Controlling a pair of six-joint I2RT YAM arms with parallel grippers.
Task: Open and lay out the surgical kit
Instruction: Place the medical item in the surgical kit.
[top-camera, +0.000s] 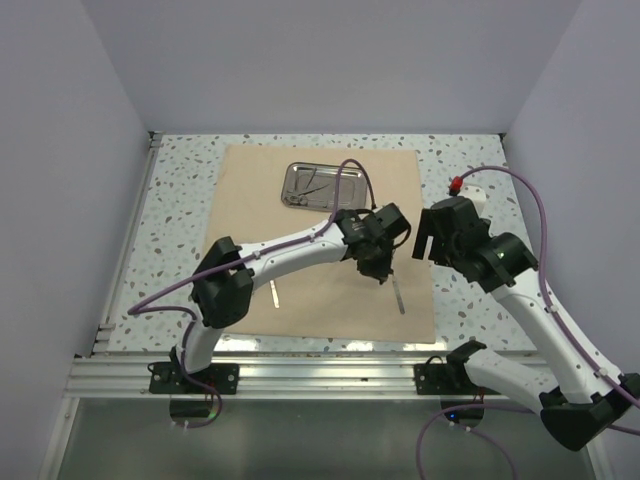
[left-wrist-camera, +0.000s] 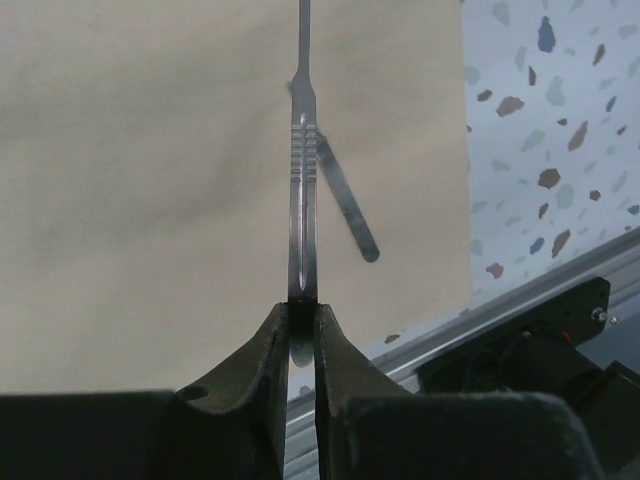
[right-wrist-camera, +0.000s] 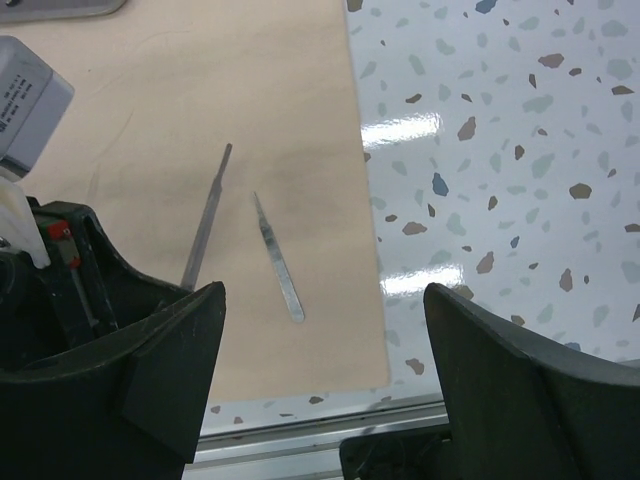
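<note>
Left gripper (left-wrist-camera: 303, 312) pinches a scalpel handle (left-wrist-camera: 302, 200), tip cut off above.

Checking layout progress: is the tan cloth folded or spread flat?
Spread flat: the cloth lies as one open sheet, corners out, with the steel tray resting on it.

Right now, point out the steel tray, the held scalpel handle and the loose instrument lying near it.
steel tray (top-camera: 318, 165): top external view, far rim.
scalpel handle (left-wrist-camera: 304, 150): left wrist view, ribbed grip section.
loose instrument (right-wrist-camera: 277, 262): right wrist view, middle of its shaft.
</note>
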